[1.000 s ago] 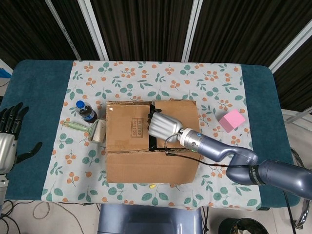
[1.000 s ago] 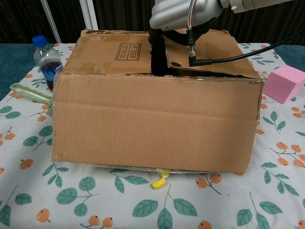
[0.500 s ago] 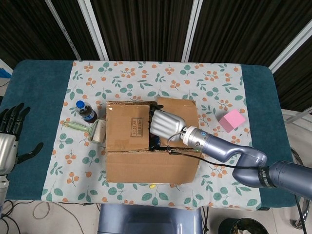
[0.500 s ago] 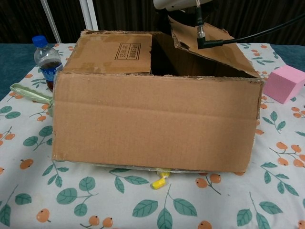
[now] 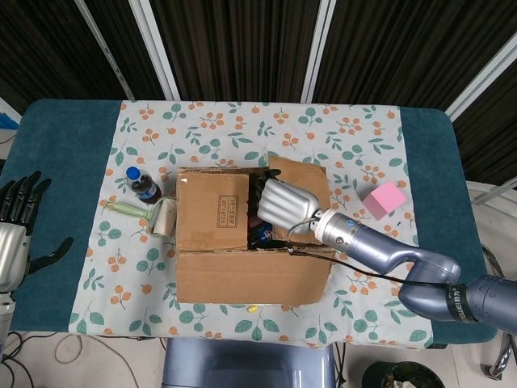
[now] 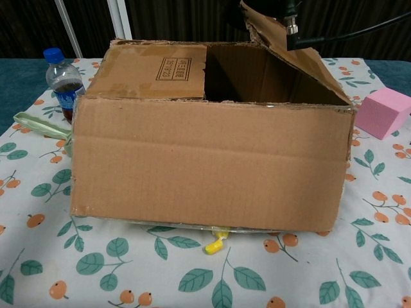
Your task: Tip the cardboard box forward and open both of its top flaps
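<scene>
- One brown cardboard box [image 5: 250, 234] sits in the middle of the worktop [image 5: 73, 145], on a white cloth printed with leaves and oranges [image 5: 242, 125].
- The box has two top flaps. The left flap [image 6: 154, 70], with a printed label, lies flat and closed. The right flap [image 6: 292, 58] is raised at a slant, leaving a dark opening beside the left flap.
- The right hand [image 5: 284, 206] grips the inner edge of the right flap, fingers curled over it, above the opening.
- The left hand [image 5: 18, 214] hangs off the near-left edge of the worktop, holding nothing, fingers spread.
- One blue-capped dark drink bottle [image 6: 63, 83] stands just left of the box.
- One pale green roller-like tool [image 5: 149, 214] lies against the box's left side.
- One pink foam cube [image 5: 384, 200] sits right of the box, apart from it.
- One small yellow piece [image 6: 215, 244] pokes out from under the box's near edge.
</scene>
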Tool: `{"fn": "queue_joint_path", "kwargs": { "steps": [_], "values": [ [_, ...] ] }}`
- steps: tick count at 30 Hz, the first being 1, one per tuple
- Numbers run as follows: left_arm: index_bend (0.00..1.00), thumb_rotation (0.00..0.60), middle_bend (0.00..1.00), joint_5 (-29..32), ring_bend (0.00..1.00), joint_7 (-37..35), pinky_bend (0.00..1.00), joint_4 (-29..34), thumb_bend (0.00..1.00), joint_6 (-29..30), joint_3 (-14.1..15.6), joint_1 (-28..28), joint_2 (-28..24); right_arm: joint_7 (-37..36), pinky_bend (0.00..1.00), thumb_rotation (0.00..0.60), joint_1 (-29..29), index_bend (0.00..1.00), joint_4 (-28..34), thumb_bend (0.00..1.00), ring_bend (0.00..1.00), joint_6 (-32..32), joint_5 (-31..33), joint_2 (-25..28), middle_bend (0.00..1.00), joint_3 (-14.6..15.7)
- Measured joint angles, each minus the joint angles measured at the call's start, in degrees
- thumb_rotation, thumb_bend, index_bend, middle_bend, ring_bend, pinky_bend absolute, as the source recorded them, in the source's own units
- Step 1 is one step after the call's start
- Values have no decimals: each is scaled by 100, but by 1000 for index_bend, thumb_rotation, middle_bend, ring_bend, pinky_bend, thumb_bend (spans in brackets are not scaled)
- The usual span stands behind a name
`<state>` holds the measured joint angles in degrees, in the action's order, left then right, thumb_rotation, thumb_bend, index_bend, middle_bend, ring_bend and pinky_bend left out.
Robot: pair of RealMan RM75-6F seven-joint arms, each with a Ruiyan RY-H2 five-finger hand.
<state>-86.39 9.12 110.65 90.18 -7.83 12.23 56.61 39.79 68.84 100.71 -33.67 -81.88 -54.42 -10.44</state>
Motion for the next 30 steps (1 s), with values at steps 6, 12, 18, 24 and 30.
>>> {"fn": "queue_joint_path", "kwargs": {
  "steps": [6, 12, 18, 24, 30],
  "values": [
    [0, 600, 0, -34, 0, 2, 49, 23, 192, 4, -7, -15, -8, 123, 402, 600, -32, 507, 68, 1000, 335, 13, 129, 195, 429, 2],
    [0, 600, 0, -75, 0, 28, 49, 39, 192, -8, -6, -29, -3, 298, 402, 600, -69, 507, 169, 1000, 335, 64, 305, 461, 428, 37],
    [0, 600, 0, -101, 0, 33, 49, 57, 192, -13, -10, -43, -3, 435, 402, 600, -97, 507, 290, 1000, 335, 115, 490, 739, 428, 62],
    [0, 600, 0, -125, 0, 52, 49, 67, 192, -23, -11, -54, 4, 449, 402, 600, -129, 507, 446, 1000, 335, 118, 611, 942, 427, 61],
    [0, 600, 0, -132, 0, 52, 49, 73, 192, -18, -26, -66, 0, 366, 402, 600, -138, 507, 566, 1000, 335, 108, 712, 1046, 426, 17]
  ]
}}
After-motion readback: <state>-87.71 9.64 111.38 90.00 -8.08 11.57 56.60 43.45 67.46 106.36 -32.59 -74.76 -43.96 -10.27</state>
